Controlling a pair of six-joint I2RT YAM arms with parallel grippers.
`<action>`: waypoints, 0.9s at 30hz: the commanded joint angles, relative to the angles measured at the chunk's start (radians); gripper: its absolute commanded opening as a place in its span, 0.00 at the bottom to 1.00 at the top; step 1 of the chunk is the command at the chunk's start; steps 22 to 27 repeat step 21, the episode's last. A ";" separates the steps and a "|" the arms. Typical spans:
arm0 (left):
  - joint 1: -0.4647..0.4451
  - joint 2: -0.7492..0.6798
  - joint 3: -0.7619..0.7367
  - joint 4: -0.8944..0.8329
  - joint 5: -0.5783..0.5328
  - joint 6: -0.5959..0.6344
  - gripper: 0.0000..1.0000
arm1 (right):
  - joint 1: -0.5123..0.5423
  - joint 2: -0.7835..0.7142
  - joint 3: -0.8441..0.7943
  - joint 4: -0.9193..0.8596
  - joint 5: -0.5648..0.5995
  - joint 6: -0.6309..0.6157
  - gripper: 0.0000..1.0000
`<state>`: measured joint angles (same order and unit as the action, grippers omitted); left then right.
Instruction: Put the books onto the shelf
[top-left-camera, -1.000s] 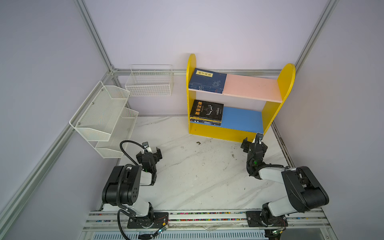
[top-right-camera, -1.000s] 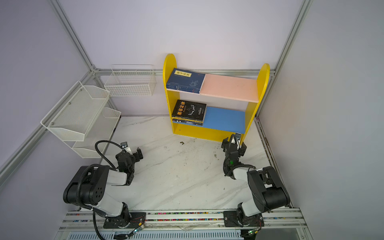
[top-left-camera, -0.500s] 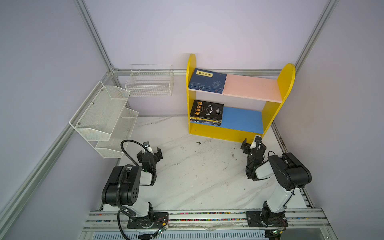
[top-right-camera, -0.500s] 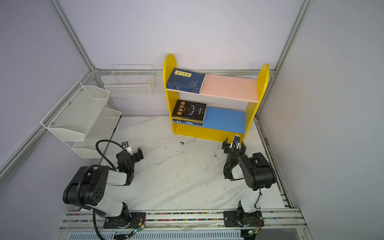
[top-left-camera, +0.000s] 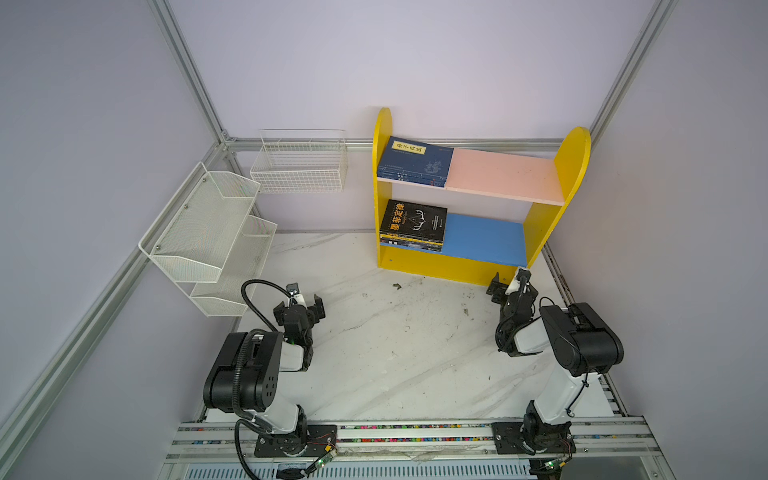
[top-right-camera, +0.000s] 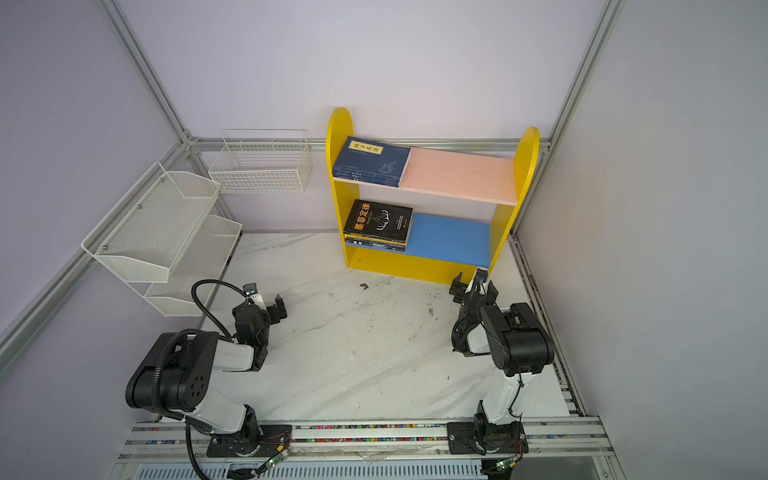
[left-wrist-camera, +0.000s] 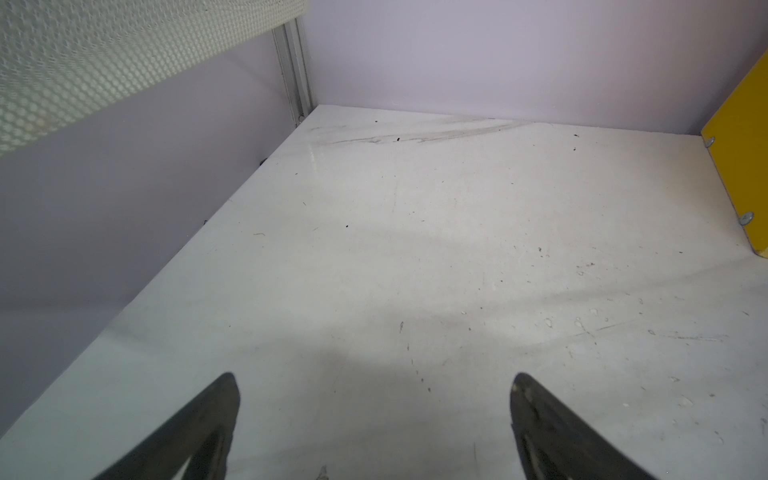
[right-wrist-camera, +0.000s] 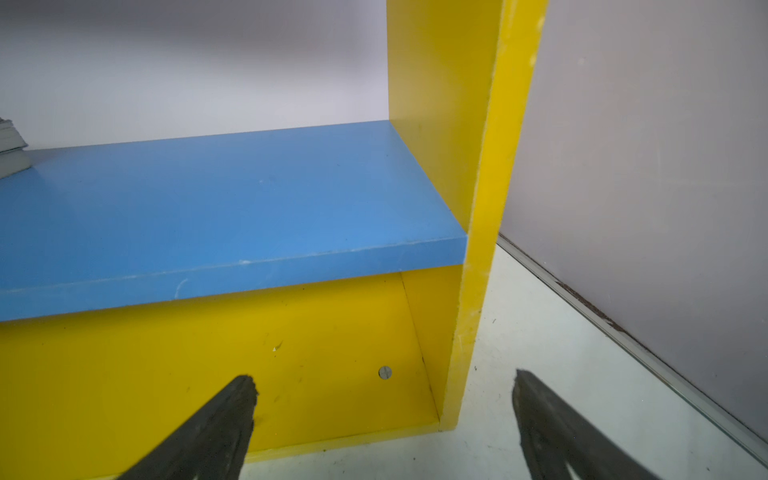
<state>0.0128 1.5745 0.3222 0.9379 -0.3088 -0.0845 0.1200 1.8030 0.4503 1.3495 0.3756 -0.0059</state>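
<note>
The shelf (top-left-camera: 570, 166) (top-right-camera: 524, 166) stands at the back right, against the wall. In both top views a stack of navy books (top-left-camera: 415, 162) (top-right-camera: 372, 160) lies flat on the left half of its pink upper board. A stack of black books (top-left-camera: 413, 222) (top-right-camera: 378, 220) lies on the left of the blue lower board (right-wrist-camera: 232, 208). One corner of that stack (right-wrist-camera: 10, 153) shows in the right wrist view. My right gripper (top-left-camera: 512, 287) (top-right-camera: 475, 286) (right-wrist-camera: 384, 386) is open and empty, low in front of the shelf's right foot. My left gripper (top-left-camera: 299, 306) (top-right-camera: 262, 306) (left-wrist-camera: 376, 386) is open and empty over bare table at the left.
A white mesh tiered rack (top-left-camera: 208, 232) (left-wrist-camera: 83, 54) hangs on the left wall, near my left arm. A white wire basket (top-left-camera: 299, 166) hangs on the back wall. Walls close in on three sides. A small scrap (top-left-camera: 397, 285) lies before the shelf.
My right arm's elbow has folded up and inward, with its gripper staying by the shelf's right foot. The left arm and the books have not moved.
</note>
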 joint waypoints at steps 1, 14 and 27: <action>-0.002 -0.007 0.035 0.045 0.004 0.019 0.99 | 0.001 -0.018 -0.004 0.040 -0.001 -0.005 0.97; -0.002 -0.007 0.034 0.045 0.005 0.019 1.00 | 0.003 -0.012 0.009 0.017 -0.004 -0.004 0.97; -0.001 -0.010 0.031 0.045 0.005 0.019 1.00 | 0.002 -0.018 -0.003 0.033 -0.007 -0.005 0.97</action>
